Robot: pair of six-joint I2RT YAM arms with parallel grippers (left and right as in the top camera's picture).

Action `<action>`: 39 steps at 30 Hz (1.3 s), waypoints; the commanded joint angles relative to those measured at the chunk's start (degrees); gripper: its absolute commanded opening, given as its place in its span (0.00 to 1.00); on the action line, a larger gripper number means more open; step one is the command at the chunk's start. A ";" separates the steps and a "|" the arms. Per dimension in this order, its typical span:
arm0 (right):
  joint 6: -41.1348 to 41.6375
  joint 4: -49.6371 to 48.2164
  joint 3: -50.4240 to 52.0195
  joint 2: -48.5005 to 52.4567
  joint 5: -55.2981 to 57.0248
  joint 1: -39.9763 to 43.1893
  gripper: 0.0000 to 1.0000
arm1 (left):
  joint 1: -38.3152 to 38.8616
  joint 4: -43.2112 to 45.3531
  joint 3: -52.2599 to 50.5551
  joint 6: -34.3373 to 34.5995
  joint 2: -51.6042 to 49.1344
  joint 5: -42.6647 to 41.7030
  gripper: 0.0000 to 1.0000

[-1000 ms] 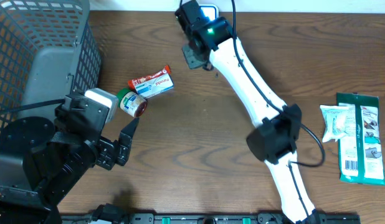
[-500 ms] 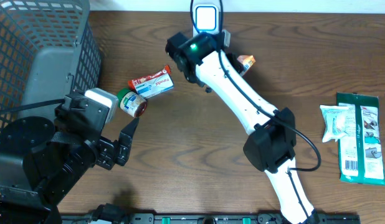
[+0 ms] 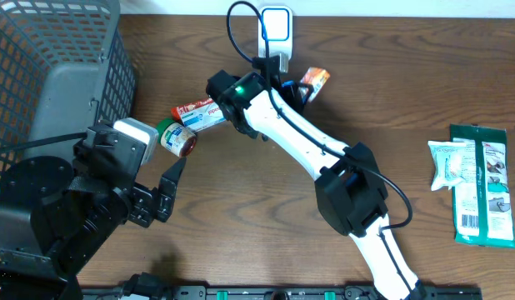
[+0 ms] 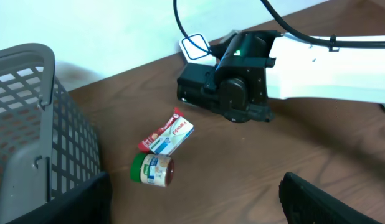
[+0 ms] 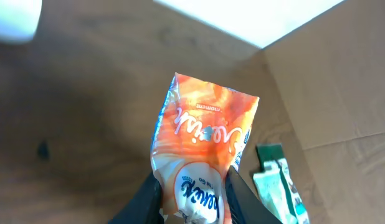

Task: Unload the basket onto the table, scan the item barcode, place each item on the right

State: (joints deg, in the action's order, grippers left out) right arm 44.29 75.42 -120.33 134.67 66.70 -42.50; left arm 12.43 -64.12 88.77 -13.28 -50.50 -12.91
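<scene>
Clamped in the right pincer (image 5: 192, 199): orange snack pouch (image 5: 205, 143), pinched at its lower end, rest jutting beyond the tips. May twist or slide, glossy and thinly held, spoiling the read at the scanner (image 3: 276, 23) near the tips. Left pincer (image 4: 192, 193) spread wide, empty.

You have the orange packet (image 3: 315, 81) at top centre, just right of the white scanner (image 3: 275, 25) (at the right arm's (image 3: 295, 137) tip)

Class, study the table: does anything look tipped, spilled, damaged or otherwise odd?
The small green-lidded jar lies on its side beside the red-and-white packet, near the basket. Nothing looks spilled or damaged.
</scene>
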 commanded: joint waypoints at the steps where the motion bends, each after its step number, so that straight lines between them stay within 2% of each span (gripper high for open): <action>1: -5.49 -4.20 0.02 0.09 4.37 -0.35 0.01 | -0.13 0.07 0.35 0.31 0.02 0.55 0.86; 8: -22.51 -11.39 0.02 0.09 0.70 -6.88 0.01 | -0.13 0.07 0.35 0.31 0.02 0.55 0.86; 11: -33.35 -15.50 0.04 0.09 -6.80 -10.29 0.01 | -0.13 0.07 0.35 0.31 0.02 0.55 0.86; 18: -39.36 -16.20 0.13 0.09 -7.10 -12.35 0.01 | -0.13 0.07 0.35 0.31 0.04 0.55 0.86; 37: -42.25 -15.17 0.13 0.09 -7.56 -12.33 0.01 | -0.13 0.04 0.35 0.31 0.02 0.55 0.86; 39: -42.25 -15.54 0.13 0.07 -10.82 -11.82 0.01 | -0.13 0.07 0.35 0.31 0.02 0.55 0.86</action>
State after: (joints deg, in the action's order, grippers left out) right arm 2.39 60.18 -120.22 134.67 58.06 -54.76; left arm 12.43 -64.12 88.77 -13.28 -50.50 -12.91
